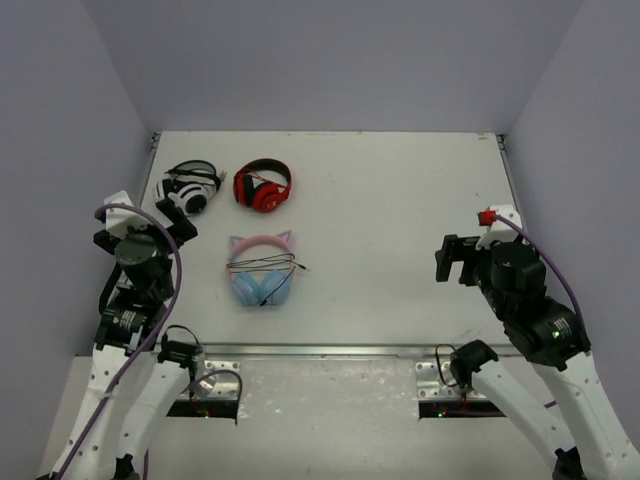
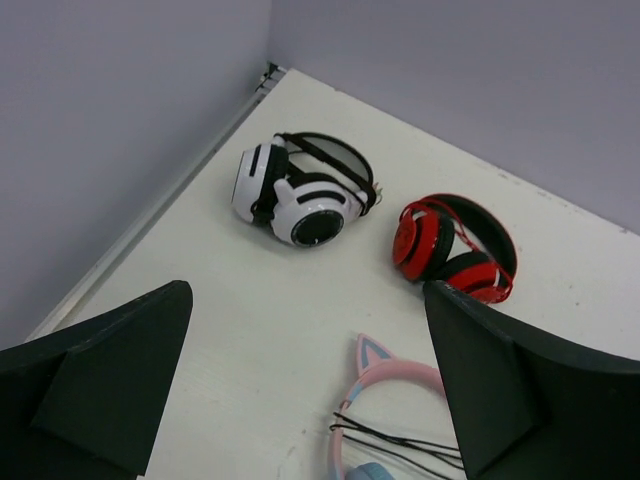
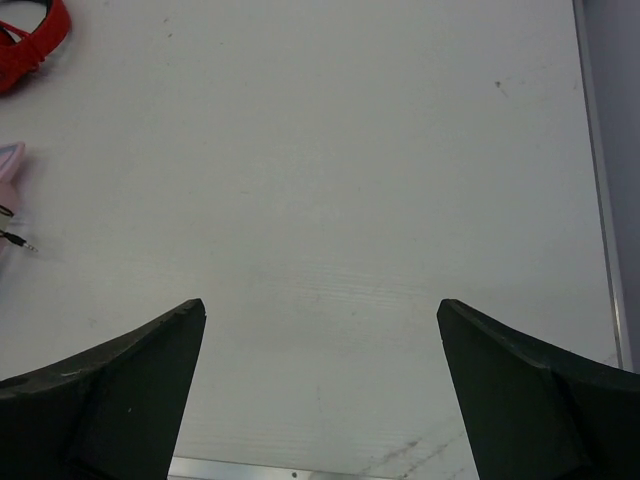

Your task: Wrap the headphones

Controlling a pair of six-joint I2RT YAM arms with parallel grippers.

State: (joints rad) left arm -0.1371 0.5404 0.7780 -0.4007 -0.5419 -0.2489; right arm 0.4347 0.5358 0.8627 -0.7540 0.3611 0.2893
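Nearest the arm bases, both hands hovered above the white rectangular surface (image 1: 400, 200). The left hand (image 1: 172, 218) sat at the left side, its dark fingers (image 2: 110, 380) spread wide apart with nothing between them. The right hand (image 1: 452, 262) sat at the right side, well apart from every item, and its fingers (image 3: 120, 390) also stood fully apart and empty over bare surface.

Between the two hands, nearer the left one, lay the over-ear headphones (image 1: 262, 270) with cat ears. They rested flat on the surface, left of centre.
- The pink plastic headband (image 1: 262, 243) arched toward the far side, with two pointed ears on top.
- The light blue round earcups (image 1: 258, 290) lay close together on the near side.
- The thin black cable (image 1: 265, 263) ran in several strands across the span between headband and earcups.
- Its small metal plug (image 3: 25, 245) lay loose on the surface just beyond the right edge of the headphones.

Farther back, the red-and-black folded headphones (image 1: 263, 186) lay on the surface, apart from the pink set. To their left, near the far left corner, lay the white-and-black headphones (image 1: 190, 188), just beyond the left hand. Plain grey walls (image 1: 330, 60) enclosed the surface on three sides.
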